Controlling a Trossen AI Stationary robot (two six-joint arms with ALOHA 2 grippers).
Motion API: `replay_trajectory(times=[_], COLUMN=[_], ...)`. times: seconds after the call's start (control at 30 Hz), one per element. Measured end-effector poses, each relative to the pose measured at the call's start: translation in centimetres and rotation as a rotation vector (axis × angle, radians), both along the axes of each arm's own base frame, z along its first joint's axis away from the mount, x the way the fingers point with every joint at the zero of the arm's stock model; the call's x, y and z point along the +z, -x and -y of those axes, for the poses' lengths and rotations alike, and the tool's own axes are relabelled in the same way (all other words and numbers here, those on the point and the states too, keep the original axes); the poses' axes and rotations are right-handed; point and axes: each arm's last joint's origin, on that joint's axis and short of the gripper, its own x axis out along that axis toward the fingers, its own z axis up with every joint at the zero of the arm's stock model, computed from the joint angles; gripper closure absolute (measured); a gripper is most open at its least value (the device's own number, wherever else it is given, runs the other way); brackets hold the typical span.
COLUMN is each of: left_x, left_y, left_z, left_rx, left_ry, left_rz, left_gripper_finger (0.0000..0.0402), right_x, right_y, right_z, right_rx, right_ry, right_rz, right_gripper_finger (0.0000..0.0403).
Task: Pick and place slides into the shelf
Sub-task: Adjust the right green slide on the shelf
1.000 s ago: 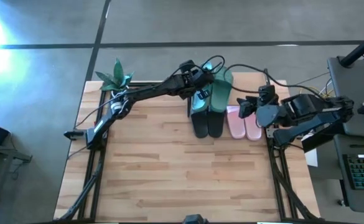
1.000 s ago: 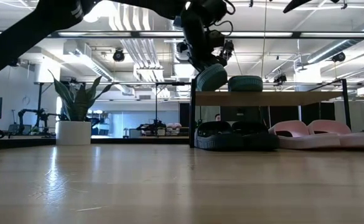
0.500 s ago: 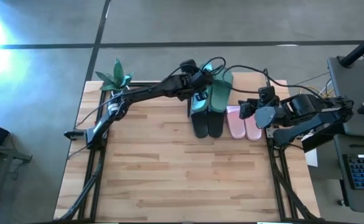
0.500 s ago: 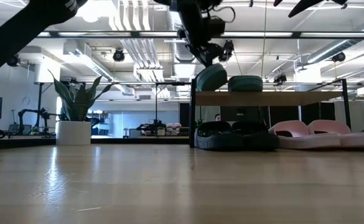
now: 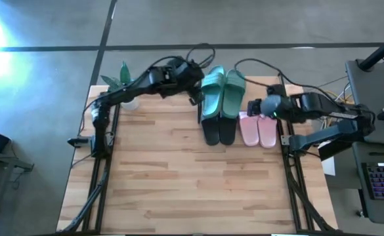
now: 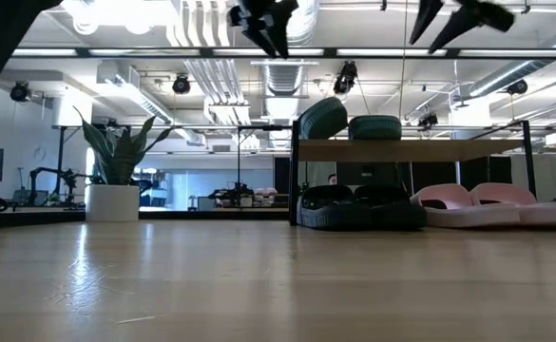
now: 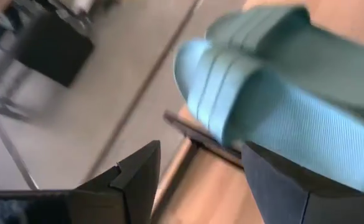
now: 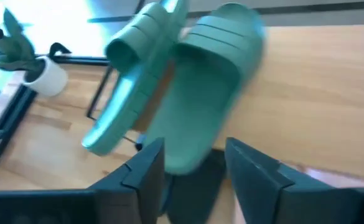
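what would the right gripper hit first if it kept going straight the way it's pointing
Most likely the teal-green slides on the shelf top: the right gripper, fingers open, points at them in its wrist view. Depth is unclear, so it might pass just above.

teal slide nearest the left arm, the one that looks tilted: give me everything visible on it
The teal slide is matte rubber-looking, with a wide ribbed strap. It sits on the shelf's top board, at its left end, beside its mate. It is not flat: in the low and right wrist views it leans, one edge raised. No pincer touches it; the left pincer is open beside it and higher up.
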Motion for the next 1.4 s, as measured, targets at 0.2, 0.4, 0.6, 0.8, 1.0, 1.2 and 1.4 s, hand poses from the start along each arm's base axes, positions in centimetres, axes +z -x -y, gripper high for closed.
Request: replay_trajectory(times=[0.2,0.4,0.6,0.8,1.0,1.2,1.4], left_x=[-0.4,-3.5,-7.3,-9.5,-9.9,-9.6,-9.7], left_y=[2.7,4.7,6.8,8.7,10.0,9.9,9.5], left_z=[0.1,0.9,1.6,2.3,2.7,2.6,2.5], left_rx=[0.04,0.094,0.155,0.149,0.151,0.148,0.129], left_ry=[0.075,0.206,0.269,0.338,0.336,0.323,0.304], left_rz=[-0.018,-0.022,0.053,0.157,0.165,0.198,0.204], left_gripper_finger=[0.0191,0.0191,0.0191,0.0191,0.0191,0.0191,0.0191], right_x=[-1.1,-2.9,-4.9,-7.5,-8.3,-7.1,-6.8], right_y=[-2.8,-4.0,-5.5,-7.1,-7.1,-5.6,-4.9], right_z=[3.9,7.4,9.6,11.0,11.5,11.3,11.4], right_rx=[0.108,0.077,0.06,0.073,-0.03,-0.117,-0.143], right_ry=[-0.009,-0.068,-0.114,-0.164,-0.113,-0.072,-0.052], right_rz=[0.049,0.013,-0.06,-0.178,-0.27,-0.25,-0.267], right_gripper_finger=[0.0296,0.0349,0.0377,0.0385,0.0385,0.0385,0.0385])
